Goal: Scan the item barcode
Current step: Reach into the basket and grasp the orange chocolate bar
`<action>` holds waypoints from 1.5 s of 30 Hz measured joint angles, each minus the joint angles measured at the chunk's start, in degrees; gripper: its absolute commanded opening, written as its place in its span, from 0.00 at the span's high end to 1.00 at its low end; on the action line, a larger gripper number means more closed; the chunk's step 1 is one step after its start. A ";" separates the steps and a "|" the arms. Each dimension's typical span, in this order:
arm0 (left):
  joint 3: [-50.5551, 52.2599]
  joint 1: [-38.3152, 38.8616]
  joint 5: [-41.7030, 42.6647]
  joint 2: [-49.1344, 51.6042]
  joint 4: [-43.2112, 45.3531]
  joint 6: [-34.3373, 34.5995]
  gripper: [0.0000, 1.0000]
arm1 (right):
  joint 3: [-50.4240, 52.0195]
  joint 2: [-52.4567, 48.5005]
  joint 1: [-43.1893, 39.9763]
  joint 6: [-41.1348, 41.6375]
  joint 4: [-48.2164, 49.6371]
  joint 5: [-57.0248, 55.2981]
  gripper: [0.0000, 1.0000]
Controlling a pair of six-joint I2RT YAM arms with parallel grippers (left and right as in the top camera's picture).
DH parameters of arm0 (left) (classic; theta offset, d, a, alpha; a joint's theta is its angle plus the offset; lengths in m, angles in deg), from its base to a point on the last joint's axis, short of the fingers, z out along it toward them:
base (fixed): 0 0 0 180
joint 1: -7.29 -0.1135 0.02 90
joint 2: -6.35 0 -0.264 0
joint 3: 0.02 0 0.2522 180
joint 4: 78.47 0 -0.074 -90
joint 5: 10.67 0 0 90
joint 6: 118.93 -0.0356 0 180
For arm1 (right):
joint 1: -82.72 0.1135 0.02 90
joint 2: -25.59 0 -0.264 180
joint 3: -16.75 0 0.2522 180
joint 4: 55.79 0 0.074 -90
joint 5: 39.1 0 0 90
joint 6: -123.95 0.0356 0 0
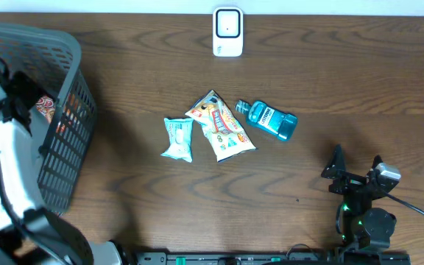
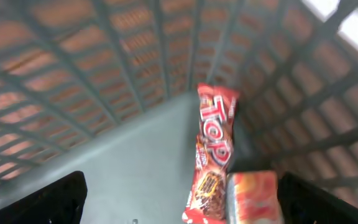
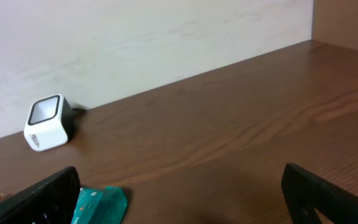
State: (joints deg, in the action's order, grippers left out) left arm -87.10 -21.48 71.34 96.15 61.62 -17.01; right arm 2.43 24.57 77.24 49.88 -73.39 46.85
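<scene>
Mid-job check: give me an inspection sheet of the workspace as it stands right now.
Surface: brown wooden table.
Job's things: white scanner at far edge; pale packet, snack bag, blue bottle lying together mid-table.
Clutter: grey basket on the left, red packet inside.
Grippers: left gripper open inside basket, holding nothing; right gripper open, empty, near front edge.
Cables: black cable near right gripper.
Surroundings: pale wall behind table.

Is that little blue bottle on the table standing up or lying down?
Lying down. The overhead view shows the blue bottle full length on its side, label up, cap pointing toward the snack packet.
</scene>
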 measured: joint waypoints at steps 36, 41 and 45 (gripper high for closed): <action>-0.96 -0.07 -5.11 21.62 -2.47 -5.29 0.93 | 0.00 0.00 0.00 -0.02 0.00 0.00 0.01; 0.87 -0.44 -8.28 12.07 -3.96 -3.72 0.93 | 0.00 0.00 0.00 -0.02 0.00 0.00 0.01; 0.83 -0.42 -9.07 -1.73 -3.43 0.61 0.93 | 0.00 0.00 0.00 0.00 -0.02 0.00 0.01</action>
State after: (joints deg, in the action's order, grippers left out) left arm -86.27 -21.90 62.27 94.42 58.19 -16.40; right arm 2.43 24.57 77.24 49.88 -73.41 46.85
